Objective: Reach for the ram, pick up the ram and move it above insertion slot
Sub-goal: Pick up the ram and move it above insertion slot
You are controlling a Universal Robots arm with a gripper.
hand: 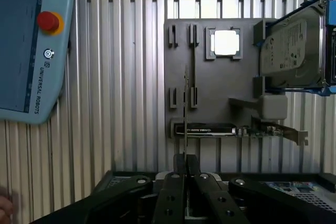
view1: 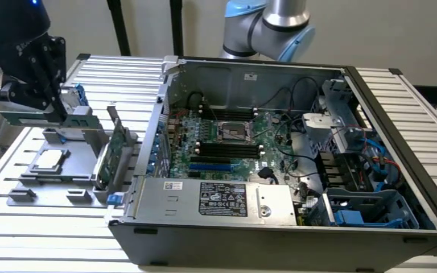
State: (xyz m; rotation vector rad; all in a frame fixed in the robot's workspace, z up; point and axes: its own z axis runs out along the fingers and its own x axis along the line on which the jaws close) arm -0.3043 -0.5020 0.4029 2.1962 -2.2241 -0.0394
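At the exterior view's left, the gripper holds the ram above the grey fixture tray.

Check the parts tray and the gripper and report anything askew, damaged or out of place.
Nothing stands out. The gripper is shut on the ram, held level above the grey holder tray. The hard drive, processor and expansion card sit in their places, undamaged.

The exterior view looks down obliquely on the bench; the wrist view faces straight down. Both share the grey fixture plate, at nine o'clock in the exterior view.
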